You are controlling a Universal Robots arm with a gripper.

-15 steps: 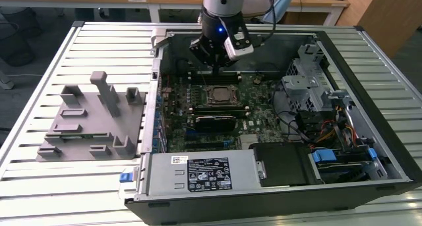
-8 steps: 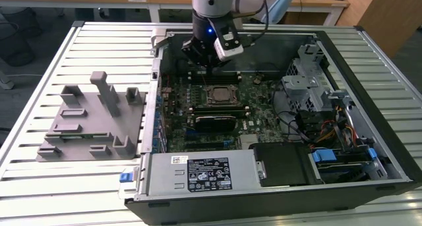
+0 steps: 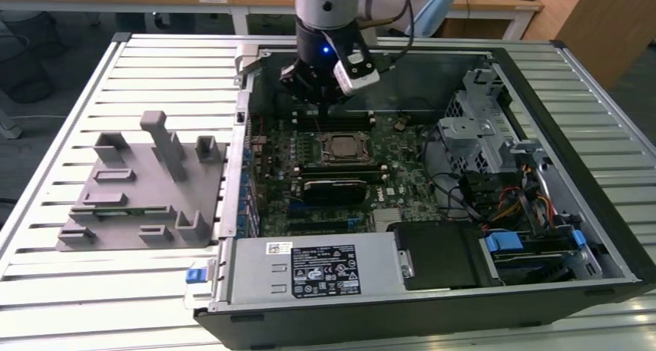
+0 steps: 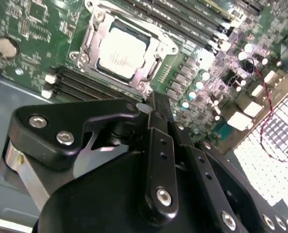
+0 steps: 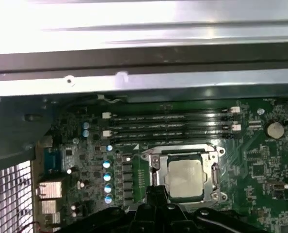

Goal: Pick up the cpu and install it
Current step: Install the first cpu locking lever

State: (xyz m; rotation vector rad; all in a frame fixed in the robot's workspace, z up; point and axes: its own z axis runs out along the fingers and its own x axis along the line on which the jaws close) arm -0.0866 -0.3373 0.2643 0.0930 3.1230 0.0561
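Cpu (image 3: 339,148) seated flat inside socket frame (image 4: 91,34) on motherboard (image 3: 405,163); silvery top visible in both wrist views. End effector (image 4: 153,101) clenched, empty, poised above board just beside socket, on memory slots (image 5: 168,124) side. Judged stage: chip already placed, seating check. For clean work: stay vertical, no side drag across frame, confirm all four edges level.
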